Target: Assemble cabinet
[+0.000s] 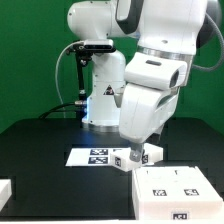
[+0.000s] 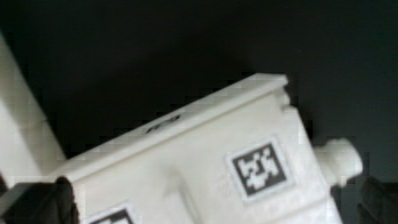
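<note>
**Operator:** Confirming positions: where does the gripper (image 1: 132,160) stand relative to the marker board (image 1: 95,155)?

**Technician:** Just beside the marker board, off its edge on the exterior view's right, low over the black table (image 1: 40,150).

**Operator:** State of the jaws?

**Technician:** The wrist view shows the dark fingers (image 2: 39,205) set wide apart, with the cabinet door panel (image 2: 196,140) lying tilted between them. Whether they press on the panel cannot be told.

**Operator:** Location of the cabinet parts?

**Technician:** The door panel carries tags and a small white knob (image 2: 334,160), and sits at the gripper, next to the marker board. The cabinet box (image 1: 172,185) lies beyond the panel from the marker board, tagged face up. Its interior is not visible, so its contents cannot be stated.
</note>
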